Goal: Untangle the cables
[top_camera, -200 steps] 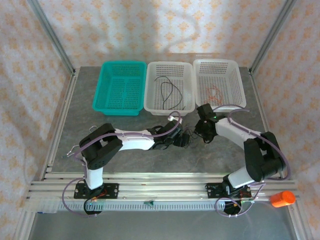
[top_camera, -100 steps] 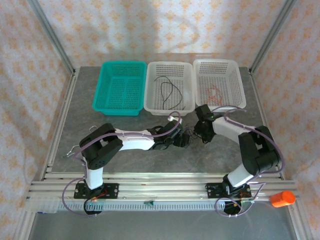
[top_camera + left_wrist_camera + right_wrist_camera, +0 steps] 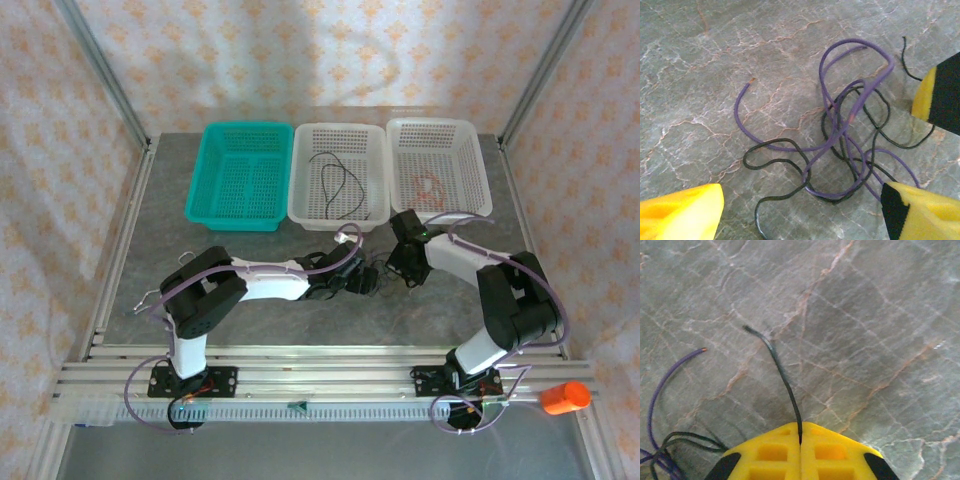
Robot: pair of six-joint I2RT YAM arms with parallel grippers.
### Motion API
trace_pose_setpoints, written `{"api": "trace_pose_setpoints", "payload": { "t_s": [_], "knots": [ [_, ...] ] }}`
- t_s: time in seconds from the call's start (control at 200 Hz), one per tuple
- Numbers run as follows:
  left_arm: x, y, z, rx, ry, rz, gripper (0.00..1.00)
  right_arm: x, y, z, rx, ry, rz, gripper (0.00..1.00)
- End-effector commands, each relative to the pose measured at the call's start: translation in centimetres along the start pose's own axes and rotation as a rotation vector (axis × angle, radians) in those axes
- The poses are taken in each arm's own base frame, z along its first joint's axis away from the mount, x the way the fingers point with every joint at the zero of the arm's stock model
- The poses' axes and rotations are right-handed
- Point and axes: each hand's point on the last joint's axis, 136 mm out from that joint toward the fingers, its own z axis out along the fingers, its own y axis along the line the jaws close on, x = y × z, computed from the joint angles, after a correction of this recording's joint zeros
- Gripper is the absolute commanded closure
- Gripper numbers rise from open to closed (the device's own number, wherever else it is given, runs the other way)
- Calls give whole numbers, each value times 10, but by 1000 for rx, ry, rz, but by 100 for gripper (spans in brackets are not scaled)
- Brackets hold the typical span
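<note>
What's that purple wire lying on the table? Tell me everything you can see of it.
The purple wire is thin, flexible and looks plastic-coated, with one free end showing a bare coppery tip. It lies slack on the grey marbled table, curling into several loose loops. Thin black wire weaves through those loops, tangling with it. Its other end is lost in the tangle.
</note>
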Motion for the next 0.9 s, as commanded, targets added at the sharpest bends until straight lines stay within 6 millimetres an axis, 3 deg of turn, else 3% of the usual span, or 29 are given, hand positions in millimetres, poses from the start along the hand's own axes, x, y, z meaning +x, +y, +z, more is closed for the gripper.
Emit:
{"api": "trace_pose_setpoints", "payload": {
  "t_s": [0.0, 0.305, 0.661, 0.896],
  "knots": [
    [2, 5, 3, -47, 7, -18, 14, -2, 7, -6, -34, -31, -7, 95],
    [13, 14, 14, -96, 44, -20, 8, -18, 26, -52, -143, -118, -20, 100],
    [14, 17, 14, -110, 41, -24, 10, -53, 49, -148, -302, -324, -17, 100],
    [17, 21, 13, -117, 41, -32, 11, -68, 45, -189, -349, -463, -15, 100]
  ]
}}
